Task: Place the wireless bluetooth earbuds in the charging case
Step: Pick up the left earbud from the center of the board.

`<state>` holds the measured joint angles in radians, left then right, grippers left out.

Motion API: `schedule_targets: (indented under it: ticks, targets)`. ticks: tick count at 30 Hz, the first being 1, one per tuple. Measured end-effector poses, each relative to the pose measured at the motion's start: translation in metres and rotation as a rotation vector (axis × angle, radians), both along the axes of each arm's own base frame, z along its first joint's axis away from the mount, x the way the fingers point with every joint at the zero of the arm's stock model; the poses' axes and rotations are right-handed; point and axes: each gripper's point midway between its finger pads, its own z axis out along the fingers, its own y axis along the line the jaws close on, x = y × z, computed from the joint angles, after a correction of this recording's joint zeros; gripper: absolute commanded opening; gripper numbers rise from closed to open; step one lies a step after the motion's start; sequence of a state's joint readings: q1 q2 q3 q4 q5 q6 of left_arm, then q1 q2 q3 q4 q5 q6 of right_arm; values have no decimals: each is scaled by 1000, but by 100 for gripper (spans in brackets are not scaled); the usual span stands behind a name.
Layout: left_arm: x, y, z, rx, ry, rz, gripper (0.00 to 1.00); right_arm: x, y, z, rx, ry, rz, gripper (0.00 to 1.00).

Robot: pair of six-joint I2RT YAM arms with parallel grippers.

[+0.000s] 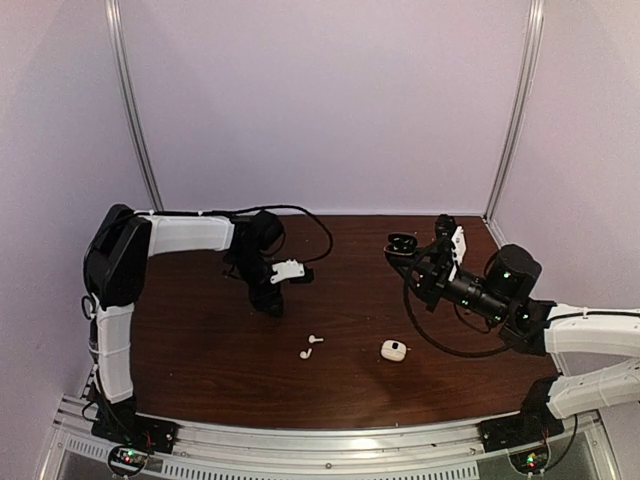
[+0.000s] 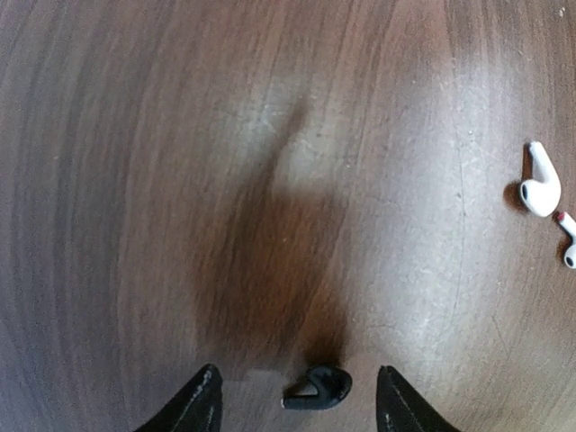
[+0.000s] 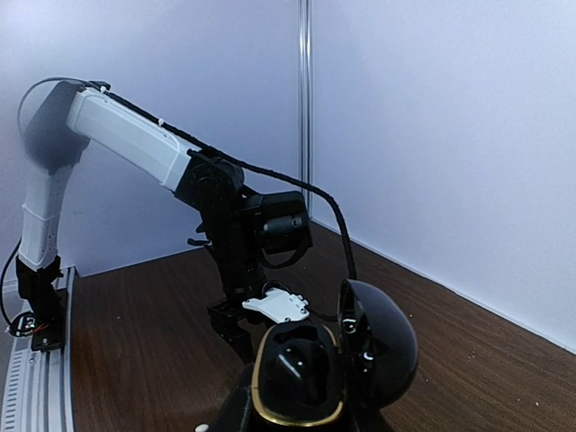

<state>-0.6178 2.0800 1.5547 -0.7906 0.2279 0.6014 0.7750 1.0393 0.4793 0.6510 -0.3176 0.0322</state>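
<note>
A stubby black earbud [image 2: 317, 387] lies on the wood table between the open fingertips of my left gripper [image 2: 297, 403], which points down just above the tabletop [image 1: 268, 300]. Two white stemmed earbuds [image 2: 540, 180] [image 2: 569, 243] lie to its right; in the top view they are near the table's middle [image 1: 316, 339] [image 1: 306, 353]. My right gripper [image 1: 412, 258] is raised at the back right, shut on an open black charging case [image 3: 301, 373] with a gold rim and its lid [image 3: 382, 346] swung aside. A second black earbud is not clearly visible.
A small white charging case [image 1: 393, 349] sits on the table right of the white earbuds. Black cables [image 1: 320, 235] run from both wrists. Purple walls enclose the table at the back and sides; a metal rail [image 1: 330, 440] runs along the near edge.
</note>
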Motion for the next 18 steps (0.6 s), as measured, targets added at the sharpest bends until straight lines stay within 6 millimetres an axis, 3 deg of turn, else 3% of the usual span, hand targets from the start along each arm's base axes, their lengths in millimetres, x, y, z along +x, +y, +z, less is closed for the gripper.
schedule_targets:
  ticks: [5,18]
  targets:
    - [-9,3,-17,23,59,-17,58,1,-3,3,7,-4,-8,0]
    - [-18,5,-22,7,115,78,45,3,-4,3,8,-6,-13,0]
